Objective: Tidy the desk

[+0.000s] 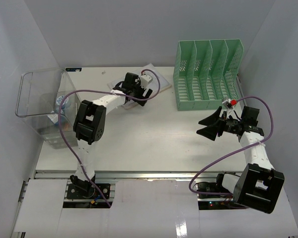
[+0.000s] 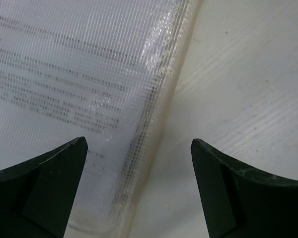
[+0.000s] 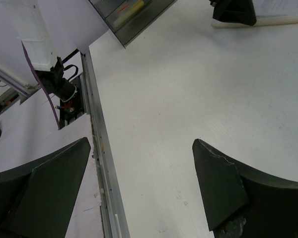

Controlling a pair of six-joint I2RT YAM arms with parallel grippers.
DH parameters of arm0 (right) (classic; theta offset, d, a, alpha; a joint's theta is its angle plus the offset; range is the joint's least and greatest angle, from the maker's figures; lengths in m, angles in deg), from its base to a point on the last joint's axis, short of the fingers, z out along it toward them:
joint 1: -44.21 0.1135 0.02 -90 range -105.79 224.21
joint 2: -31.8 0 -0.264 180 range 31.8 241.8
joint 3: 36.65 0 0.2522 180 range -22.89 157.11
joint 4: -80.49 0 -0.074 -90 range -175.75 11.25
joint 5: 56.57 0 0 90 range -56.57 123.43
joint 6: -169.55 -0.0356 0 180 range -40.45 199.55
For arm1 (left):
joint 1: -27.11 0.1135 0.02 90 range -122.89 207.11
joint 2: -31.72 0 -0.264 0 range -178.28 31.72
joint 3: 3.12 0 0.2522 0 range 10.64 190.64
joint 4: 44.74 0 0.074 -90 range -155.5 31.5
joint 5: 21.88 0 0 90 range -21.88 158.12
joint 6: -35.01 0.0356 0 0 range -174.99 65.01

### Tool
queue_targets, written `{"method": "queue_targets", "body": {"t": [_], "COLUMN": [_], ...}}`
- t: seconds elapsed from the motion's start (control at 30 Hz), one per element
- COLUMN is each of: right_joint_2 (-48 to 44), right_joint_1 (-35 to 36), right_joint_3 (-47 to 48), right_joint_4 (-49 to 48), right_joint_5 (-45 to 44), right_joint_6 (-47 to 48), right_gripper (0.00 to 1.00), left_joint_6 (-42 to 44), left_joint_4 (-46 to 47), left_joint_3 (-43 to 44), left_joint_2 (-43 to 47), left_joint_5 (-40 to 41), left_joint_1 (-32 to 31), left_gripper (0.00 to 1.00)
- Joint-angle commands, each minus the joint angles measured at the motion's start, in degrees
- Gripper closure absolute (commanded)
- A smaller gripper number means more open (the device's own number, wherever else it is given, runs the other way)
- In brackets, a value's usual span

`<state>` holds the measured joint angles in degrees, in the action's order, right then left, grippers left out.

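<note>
- Desk (image 1: 154, 134): the white tabletop fills the middle of the overhead view, with a metal rail (image 1: 154, 174) along its near edge. It lies under both sets of fingers.
- At the far left, a clear plastic bin (image 1: 39, 99) stands on the tabletop's left edge. There are bluish items inside, too blurred to name.
- Just right of the bin, the left gripper (image 1: 139, 95) reaches to the far middle of the desk and points down at a clear plastic document sleeve (image 1: 153, 68) lying flat there.
- In the left wrist view, the left gripper (image 2: 139, 144) has its fingers spread wide and holds nothing.
- The sleeve (image 2: 64, 74), with printed lines showing through it, has its long edge running between the two fingers. One finger (image 2: 49, 178) stands over the sleeve, the other over bare desk (image 2: 238, 74).
- I cannot tell whether the tips touch the surface.
- At the far right, a mint-green slotted file rack (image 1: 208, 74) stands upright near the back corner.
- Just in front of the rack, the right gripper (image 1: 198, 126) hovers with its fingers aimed left.
- In the right wrist view, the right gripper (image 3: 139, 144) is also spread wide, empty and touching nothing.
- Bare desk (image 3: 188, 74) and the rail (image 3: 102, 163) show between and below its fingers.
</note>
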<state>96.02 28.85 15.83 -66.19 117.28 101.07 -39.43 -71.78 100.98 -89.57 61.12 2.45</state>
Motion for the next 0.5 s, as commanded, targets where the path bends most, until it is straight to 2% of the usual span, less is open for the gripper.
{"method": "queue_targets", "body": {"t": [0.0,0.13,0.27,0.43,0.47], "right_joint_2": [1.07,1.89,2.83,3.28,3.21], "right_joint_1": [-0.20,-0.20,-0.20,-0.20,-0.20], "right_joint_3": [0.41,0.59,0.78,1.01,0.94], "right_joint_4": [0.24,0.33,0.39,0.57,0.57], "right_joint_5": [1.84,2.16,2.53,2.81,2.74], "right_joint_6": [1.08,1.06,1.06,1.06,0.99], "right_gripper": [0.10,0.10,0.10,0.10,0.10], "left_joint_6": [6.02,7.57,7.99,8.69,8.55], "left_joint_4": [1.35,-0.48,-0.69,-0.95,-1.17], "left_joint_3": [7.61,12.54,13.02,11.12,10.67], "left_joint_2": [-4.33,-9.29,-10.84,-11.25,-11.32], "left_joint_5": [-0.86,-1.19,-1.16,-0.42,-0.24], "left_joint_1": [0.12,0.05,-0.02,-0.30,-0.30], "left_gripper": [0.06,0.13,0.21,0.43,0.52]}}
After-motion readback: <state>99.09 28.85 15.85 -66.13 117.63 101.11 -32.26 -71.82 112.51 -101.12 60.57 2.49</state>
